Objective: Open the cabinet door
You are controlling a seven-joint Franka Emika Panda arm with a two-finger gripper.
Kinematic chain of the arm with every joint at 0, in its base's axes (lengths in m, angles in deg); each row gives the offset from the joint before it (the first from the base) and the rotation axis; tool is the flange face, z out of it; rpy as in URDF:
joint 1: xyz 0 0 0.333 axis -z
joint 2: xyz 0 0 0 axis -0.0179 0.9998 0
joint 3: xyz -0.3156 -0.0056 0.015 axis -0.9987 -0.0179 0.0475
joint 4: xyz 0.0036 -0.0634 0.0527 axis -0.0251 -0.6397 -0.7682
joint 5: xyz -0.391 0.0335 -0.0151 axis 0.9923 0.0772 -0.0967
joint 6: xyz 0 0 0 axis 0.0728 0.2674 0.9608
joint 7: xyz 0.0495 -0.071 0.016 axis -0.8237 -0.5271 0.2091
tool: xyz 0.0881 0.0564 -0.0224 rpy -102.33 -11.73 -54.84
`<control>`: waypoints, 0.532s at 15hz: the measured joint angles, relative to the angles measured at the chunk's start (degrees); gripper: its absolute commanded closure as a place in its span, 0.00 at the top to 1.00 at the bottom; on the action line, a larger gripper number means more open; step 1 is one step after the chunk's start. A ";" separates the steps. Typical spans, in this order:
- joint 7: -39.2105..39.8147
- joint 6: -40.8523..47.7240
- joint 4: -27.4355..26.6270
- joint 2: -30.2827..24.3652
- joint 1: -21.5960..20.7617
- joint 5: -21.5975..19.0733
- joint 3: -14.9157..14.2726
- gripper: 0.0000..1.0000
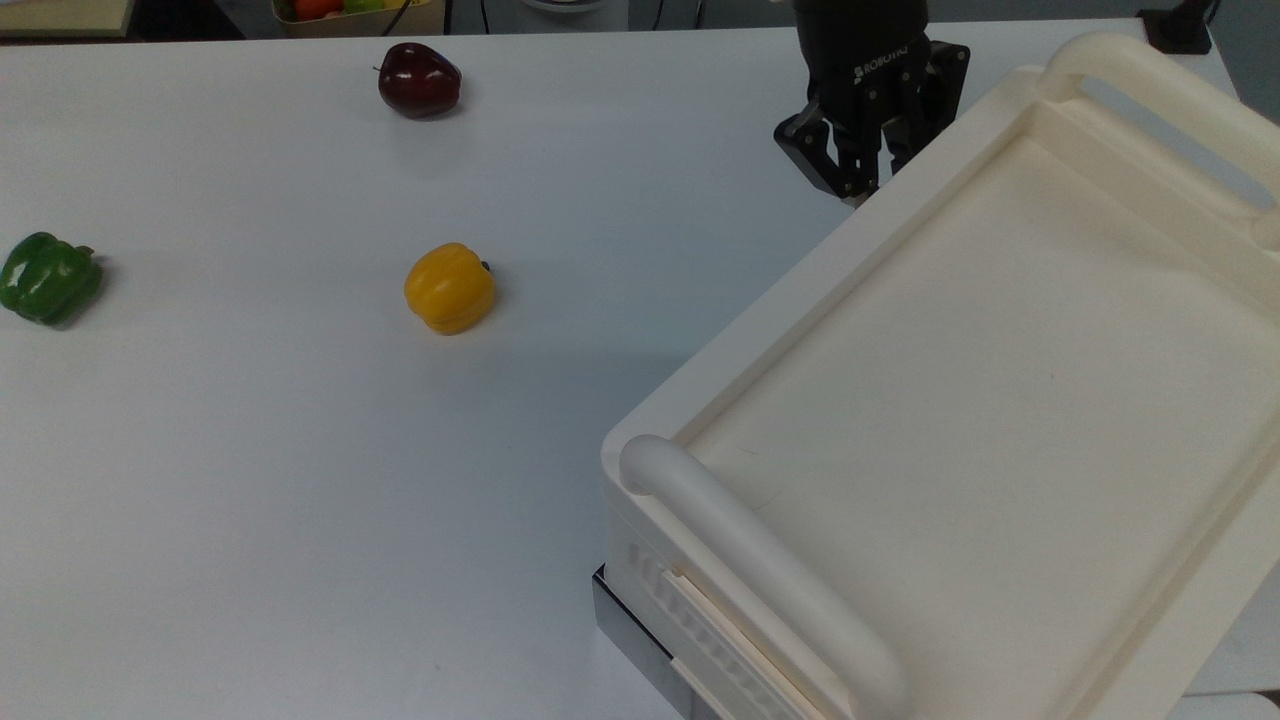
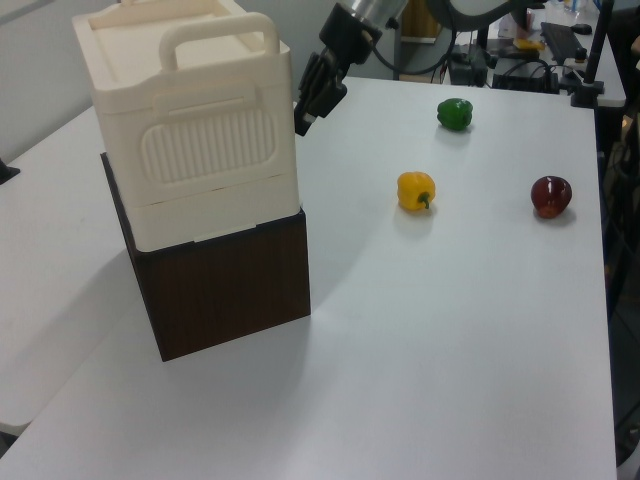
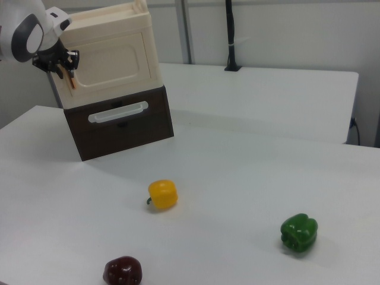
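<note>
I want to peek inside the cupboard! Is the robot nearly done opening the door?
Not yet. Done: the gripper is up at the edge of the door, right by the thin copper handle. In hand: getting onto that handle; whether it holds it yet is unclear. Left: all the pulling, because the door sits flat and shut against the cupboard front.

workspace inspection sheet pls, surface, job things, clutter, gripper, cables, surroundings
surface: white table, bare apart from three fruits and the cabinet.
job's things: cabinet door shut, copper handle at the right view's left edge.
clutter: yellow pepper, green pepper, dark red apple, all apart.
grippers: gripper at the door handle.
cables: black cables behind the table.
surroundings: dark drawer base under the cabinet; black post.
</note>
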 measured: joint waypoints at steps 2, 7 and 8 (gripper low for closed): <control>0.00 -0.45 0.23 0.51 -0.07 0.37 -0.28 0.10; 0.00 -0.50 0.38 0.88 -0.16 1.16 -0.33 0.00; 0.00 -0.50 0.39 0.88 -0.21 1.65 -0.31 0.00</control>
